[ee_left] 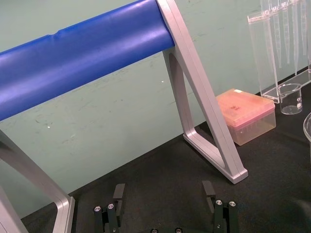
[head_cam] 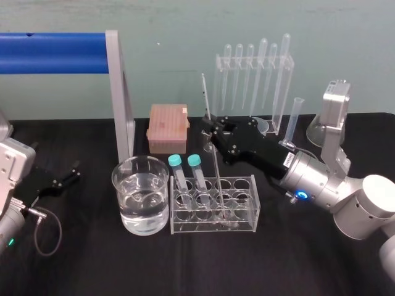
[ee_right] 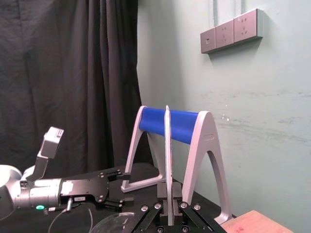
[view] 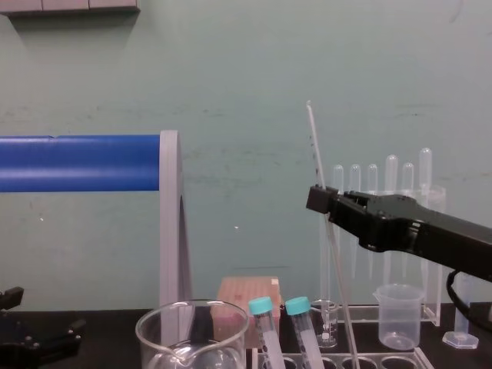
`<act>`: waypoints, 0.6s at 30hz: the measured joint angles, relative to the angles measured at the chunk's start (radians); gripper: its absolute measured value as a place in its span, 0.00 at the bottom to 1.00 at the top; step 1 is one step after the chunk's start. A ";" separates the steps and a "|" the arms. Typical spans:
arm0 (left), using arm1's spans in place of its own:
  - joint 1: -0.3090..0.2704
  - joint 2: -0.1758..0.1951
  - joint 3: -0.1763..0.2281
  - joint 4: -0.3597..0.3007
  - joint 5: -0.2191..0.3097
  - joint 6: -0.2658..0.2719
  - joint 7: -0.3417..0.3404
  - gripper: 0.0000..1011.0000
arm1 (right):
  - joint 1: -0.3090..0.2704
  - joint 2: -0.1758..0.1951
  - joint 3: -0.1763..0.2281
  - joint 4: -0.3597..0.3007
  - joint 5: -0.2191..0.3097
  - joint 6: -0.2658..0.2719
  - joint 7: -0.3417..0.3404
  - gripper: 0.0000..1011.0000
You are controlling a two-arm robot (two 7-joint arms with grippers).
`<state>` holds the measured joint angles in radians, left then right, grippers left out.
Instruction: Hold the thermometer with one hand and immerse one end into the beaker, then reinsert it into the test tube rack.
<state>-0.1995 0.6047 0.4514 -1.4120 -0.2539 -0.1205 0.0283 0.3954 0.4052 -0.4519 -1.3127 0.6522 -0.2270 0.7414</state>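
My right pincer (head_cam: 210,128) clamps the thermometer (head_cam: 205,98), tip in the test tube rack (head_cam: 245,223) by head view; left pincer (ee_left: 164,187) gapes.

Your right gripper (head_cam: 208,128) and left gripper (head_cam: 77,171) are black; the right wrist (head_cam: 313,179) is silver, its blue ring (head_cam: 301,195) glowing; a cable (head_cam: 60,229) loops left.

The left gripper (ee_left: 164,191) sits low over the black table (ee_left: 160,165), fingers spread apart. Ahead, a silver frame (ee_left: 206,104) carries a blue bar (ee_left: 82,58). Past the frame's foot are a pink box (ee_left: 248,114), a small beaker (ee_left: 290,98) and a clear pipette stand (ee_left: 265,53).
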 joint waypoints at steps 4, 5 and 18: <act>0.000 0.000 0.000 0.000 0.000 0.000 0.000 1.00 | 0.006 -0.001 -0.008 0.009 -0.009 0.000 0.008 0.05; 0.000 0.000 0.000 0.000 0.000 0.000 0.000 1.00 | 0.009 -0.001 -0.012 0.012 -0.016 -0.001 0.012 0.06; 0.000 0.000 0.000 0.000 0.000 0.000 0.000 1.00 | 0.023 -0.003 -0.023 0.022 -0.046 -0.017 0.017 0.05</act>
<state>-0.1995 0.6047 0.4514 -1.4120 -0.2539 -0.1206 0.0283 0.4185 0.4023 -0.4752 -1.2907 0.6062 -0.2436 0.7585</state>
